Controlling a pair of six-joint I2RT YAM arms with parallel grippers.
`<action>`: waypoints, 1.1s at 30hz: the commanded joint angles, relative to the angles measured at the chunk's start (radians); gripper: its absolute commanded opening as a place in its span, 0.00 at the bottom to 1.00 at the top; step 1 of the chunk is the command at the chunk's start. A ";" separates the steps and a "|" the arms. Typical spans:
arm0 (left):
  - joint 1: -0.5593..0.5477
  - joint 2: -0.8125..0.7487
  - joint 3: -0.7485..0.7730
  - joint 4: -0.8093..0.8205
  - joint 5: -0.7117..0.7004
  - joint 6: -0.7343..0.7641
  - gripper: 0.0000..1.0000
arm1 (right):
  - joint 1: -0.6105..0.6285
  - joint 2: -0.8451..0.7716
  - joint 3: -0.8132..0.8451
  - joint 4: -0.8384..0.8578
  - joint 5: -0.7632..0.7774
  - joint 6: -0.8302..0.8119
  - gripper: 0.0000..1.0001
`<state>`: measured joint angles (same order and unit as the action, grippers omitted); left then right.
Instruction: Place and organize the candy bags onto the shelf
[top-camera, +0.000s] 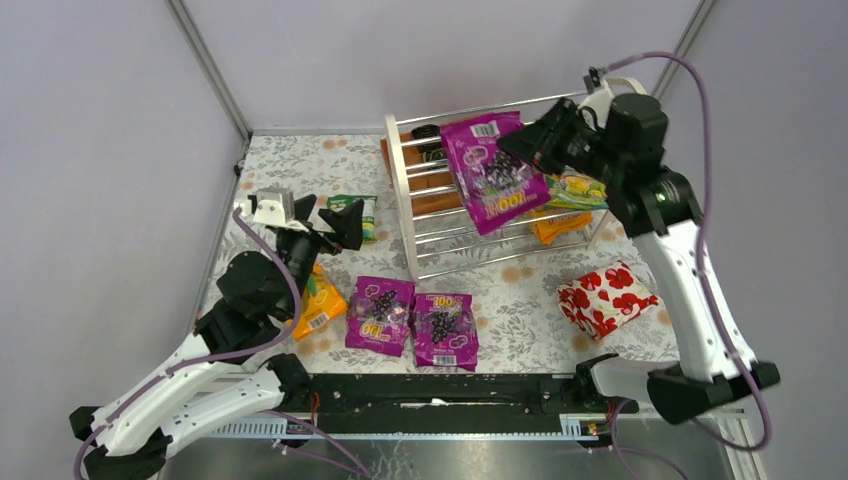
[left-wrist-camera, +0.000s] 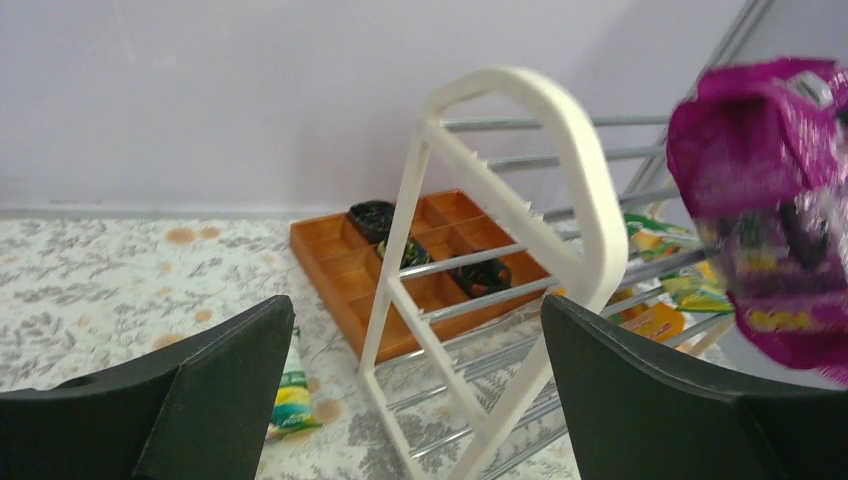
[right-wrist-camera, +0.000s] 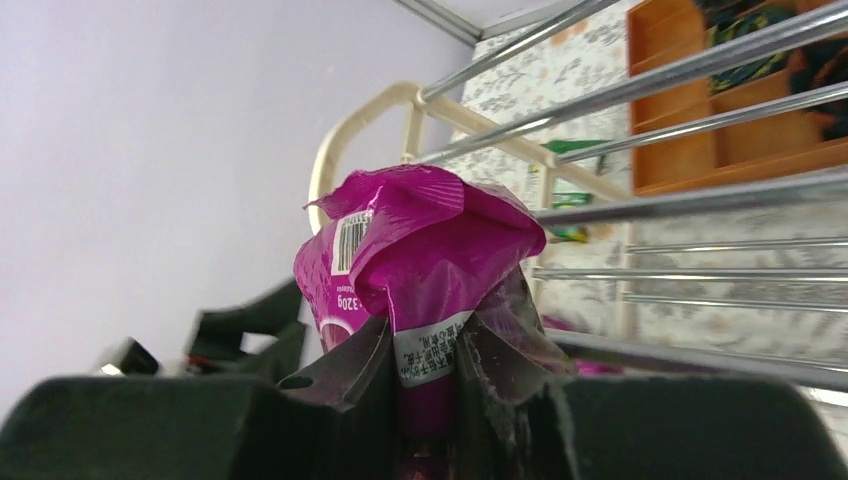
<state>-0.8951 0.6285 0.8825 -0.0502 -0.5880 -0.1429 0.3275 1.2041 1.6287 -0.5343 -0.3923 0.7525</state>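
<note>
My right fingers (right-wrist-camera: 345, 375) are clamped on the magenta bag (top-camera: 493, 178) above the shelf (top-camera: 402, 200) rods. Left fingers (left-wrist-camera: 215, 390) wide apart near its end.

Walls (top-camera: 100, 150): plain pale lilac.
Posts (top-camera: 210, 68): metal, slanting up the back corners.
Table (top-camera: 520, 290): grey-leaf floral cloth, orange blossoms.
Light: even, soft.

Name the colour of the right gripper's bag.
The bag is magenta with dark grapes; top view shows best.

Magenta candy bag (top-camera: 495, 175), white shelf (top-camera: 402, 190), grey-floral table (top-camera: 520, 290)
</note>
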 joint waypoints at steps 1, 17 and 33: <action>-0.002 -0.012 -0.044 0.029 -0.073 -0.023 0.99 | 0.005 0.096 0.117 0.252 -0.073 0.266 0.17; -0.001 0.039 -0.032 0.006 -0.029 0.009 0.99 | 0.092 0.421 0.443 0.194 -0.048 0.416 0.18; 0.015 0.062 -0.030 0.004 0.005 0.003 0.99 | 0.150 0.331 0.241 0.178 0.101 0.515 0.19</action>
<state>-0.8867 0.6830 0.8402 -0.0723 -0.6025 -0.1474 0.4519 1.5967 1.8721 -0.4358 -0.3218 1.2068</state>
